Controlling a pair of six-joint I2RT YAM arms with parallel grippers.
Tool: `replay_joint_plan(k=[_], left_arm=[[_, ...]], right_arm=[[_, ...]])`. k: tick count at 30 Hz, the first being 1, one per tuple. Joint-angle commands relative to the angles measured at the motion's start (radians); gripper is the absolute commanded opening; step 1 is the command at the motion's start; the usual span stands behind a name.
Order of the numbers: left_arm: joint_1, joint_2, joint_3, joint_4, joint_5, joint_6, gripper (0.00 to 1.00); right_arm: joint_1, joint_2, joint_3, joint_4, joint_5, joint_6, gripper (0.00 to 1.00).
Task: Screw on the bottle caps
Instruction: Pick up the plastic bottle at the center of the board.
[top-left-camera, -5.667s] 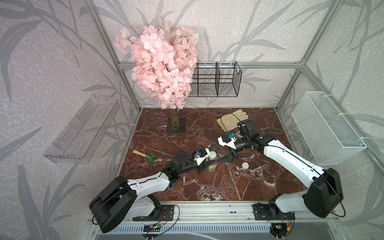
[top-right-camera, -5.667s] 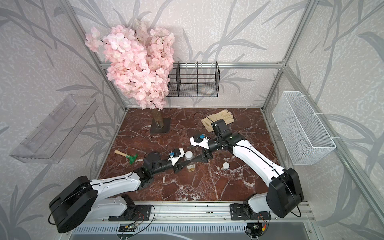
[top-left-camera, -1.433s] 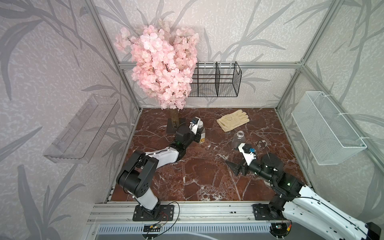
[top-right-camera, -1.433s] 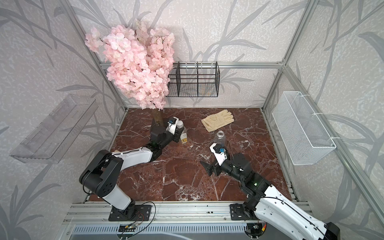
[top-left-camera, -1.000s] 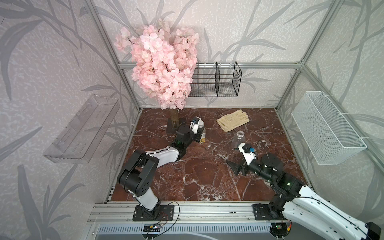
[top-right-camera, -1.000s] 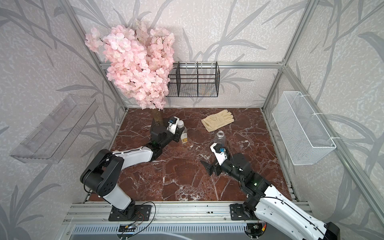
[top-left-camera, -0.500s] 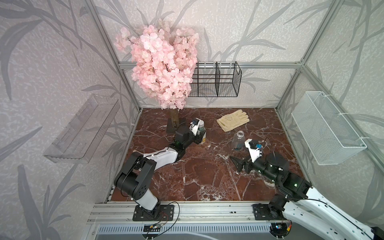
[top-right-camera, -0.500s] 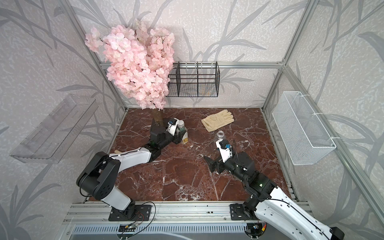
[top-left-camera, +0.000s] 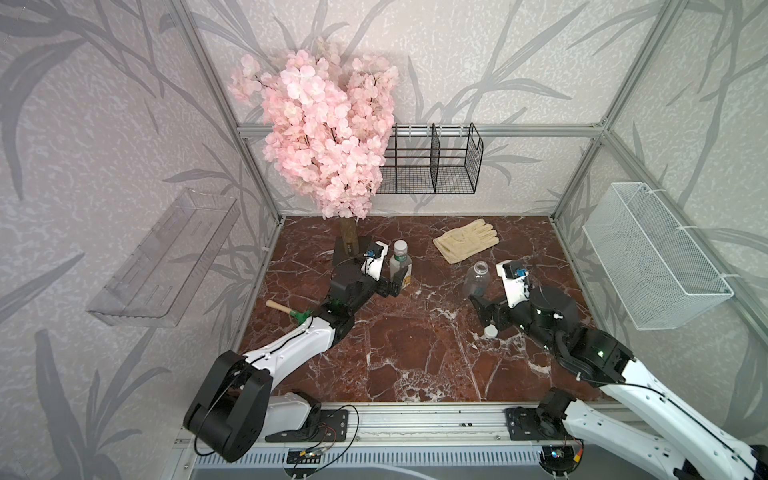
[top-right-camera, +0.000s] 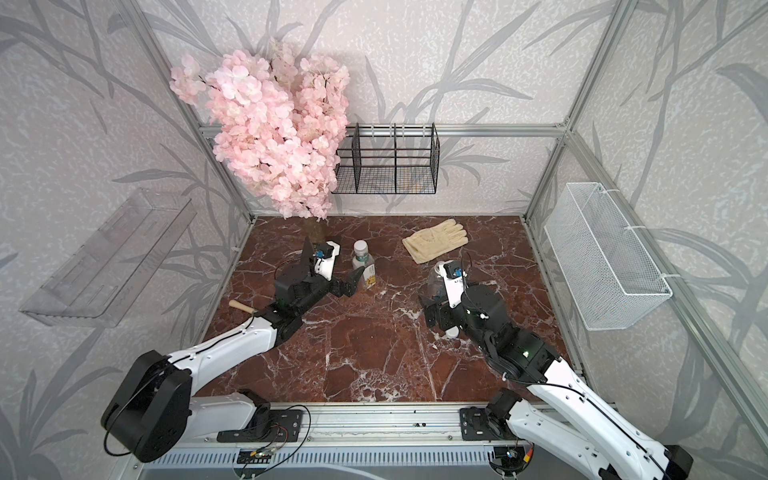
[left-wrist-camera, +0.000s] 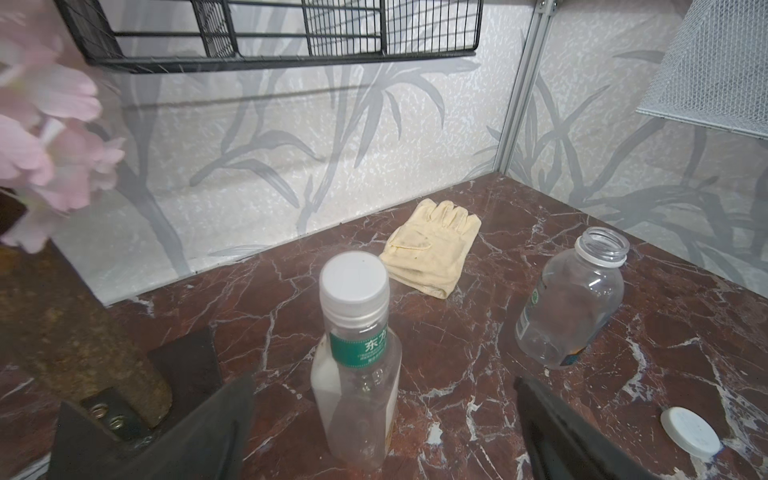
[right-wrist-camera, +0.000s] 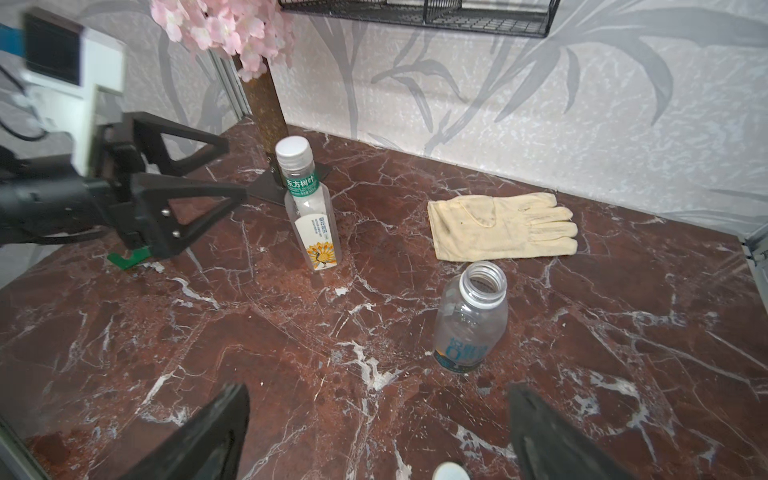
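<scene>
Standing upright off the cuff end of the glove (top-left-camera: 465, 241), the capped bottle (left-wrist-camera: 357, 353) has its cap (left-wrist-camera: 354, 277) seated on the neck above the green band. My left gripper (right-wrist-camera: 235, 168) points at it from the side away from the glove. Its fingers (left-wrist-camera: 216, 432) are spread wide and touch nothing, and the bottle is just ahead of their tips. The open bottle (right-wrist-camera: 471, 324) stands upright near the glove's long edge, on the side toward my bases, with its mouth bare and a blue label round its foot. The loose cap (top-left-camera: 491, 331) lies flat on the marble floor (top-left-camera: 415, 353), farther from the glove than the open bottle and apart from it. My right gripper (right-wrist-camera: 378, 395) hangs high over that cap, facing the open bottle and the glove, its fingers also spread wide and holding nothing. Beyond the capped bottle from the glove stands the tree (top-left-camera: 324, 137), and farther out, by my left arm, lies a tool (top-left-camera: 286, 308) with a wooden handle. On the wall behind the glove hangs the rack (top-left-camera: 432, 162).
</scene>
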Motion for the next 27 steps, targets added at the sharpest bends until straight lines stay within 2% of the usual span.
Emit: replay_joint_plan(k=[1, 6, 9, 16, 19, 27], left_arm=[[0.002, -0.086, -0.045, -0.029, -0.066, -0.050, 1.00], [0.002, -0.211, -0.117, -0.036, -0.148, -0.165, 1.00], [0.002, -0.274, -0.151, -0.055, -0.179, -0.212, 1.00], [0.002, -0.363, -0.165, -0.157, -0.085, -0.166, 1.00], [0.002, -0.375, -0.153, -0.199, -0.070, -0.149, 1.00], [0.001, -0.368, -0.153, -0.195, -0.034, -0.149, 0.98]], right_arm=[[-0.047, 0.036, 0.065, -0.061, -0.034, -0.005, 0.99], [-0.183, 0.160, 0.196, -0.181, -0.166, 0.053, 0.99], [-0.209, 0.256, 0.296, -0.277, -0.160, 0.054, 0.99], [-0.227, 0.482, 0.518, -0.487, -0.098, 0.059, 1.00], [-0.250, 0.585, 0.598, -0.558, -0.101, 0.082, 0.96], [-0.300, 0.784, 0.705, -0.596, -0.124, 0.087, 0.89]])
